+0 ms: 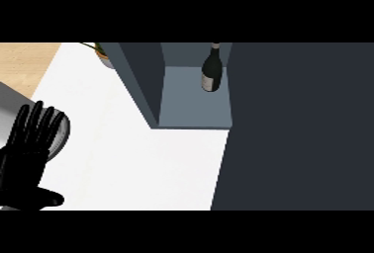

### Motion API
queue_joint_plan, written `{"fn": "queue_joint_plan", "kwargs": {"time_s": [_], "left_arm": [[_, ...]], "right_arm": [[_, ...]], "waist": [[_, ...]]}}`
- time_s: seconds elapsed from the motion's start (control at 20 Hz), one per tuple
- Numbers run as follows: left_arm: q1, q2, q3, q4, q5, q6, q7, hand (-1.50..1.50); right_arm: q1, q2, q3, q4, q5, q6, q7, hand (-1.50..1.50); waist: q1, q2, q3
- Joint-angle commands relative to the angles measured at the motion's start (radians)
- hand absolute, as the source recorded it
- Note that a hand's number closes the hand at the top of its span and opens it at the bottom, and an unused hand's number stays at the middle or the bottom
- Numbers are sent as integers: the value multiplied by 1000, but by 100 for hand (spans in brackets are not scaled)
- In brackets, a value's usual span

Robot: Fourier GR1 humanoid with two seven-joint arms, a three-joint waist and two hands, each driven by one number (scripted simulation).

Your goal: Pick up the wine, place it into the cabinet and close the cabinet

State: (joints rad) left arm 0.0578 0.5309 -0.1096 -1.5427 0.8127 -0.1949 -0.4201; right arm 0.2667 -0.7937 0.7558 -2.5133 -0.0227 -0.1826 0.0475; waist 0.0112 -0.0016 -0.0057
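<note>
Your left hand (pixel 25 163) at view's left edge, resting: fingers straight, pointing up, holding nothing. Behind fingertips, grey rounded object (pixel 63 129), partly hidden by hand; you cannot tell what it is. White counter (pixel 131 163) runs between hand and cabinet (pixel 142 84). Potted plant (pixel 102 53) at top, just left of cabinet's side wall. Cabinet open toward you; wine bottle (pixel 211 71) upright inside, on its floor, at right side. Large dark panel (pixel 300 128) covers view's right, its edge just beside bottle, hiding everything beyond.
</note>
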Motion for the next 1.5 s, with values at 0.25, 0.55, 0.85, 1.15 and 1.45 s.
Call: {"fn": "queue_joint_plan", "kwargs": {"time_s": [0.25, 0.55, 0.85, 1.15, 1.45], "left_arm": [[-20, 49, 58, 55, 45, -87, 20, -150], [-11, 49, 66, 50, 43, -98, 12, -150], [-48, 53, 60, 75, 45, -116, 35, -150], [-30, 61, 79, 97, 52, -155, 29, -150], [-20, 68, 113, 107, 50, -178, 20, -150]], "right_arm": [[-127, 171, 109, -129, -52, -13, 157, 150], [-236, 247, 75, -68, -89, 7, 228, 150], [-427, 393, 35, 51, -96, -21, 345, 150], [-771, 664, -6, 337, -62, -93, 506, 150], [-1153, 788, -118, 637, -121, -204, 597, 150]], "waist": [[14, 7, -2], [46, 8, -3], [57, 9, -4], [56, 4, -3], [39, 2, 2]]}}
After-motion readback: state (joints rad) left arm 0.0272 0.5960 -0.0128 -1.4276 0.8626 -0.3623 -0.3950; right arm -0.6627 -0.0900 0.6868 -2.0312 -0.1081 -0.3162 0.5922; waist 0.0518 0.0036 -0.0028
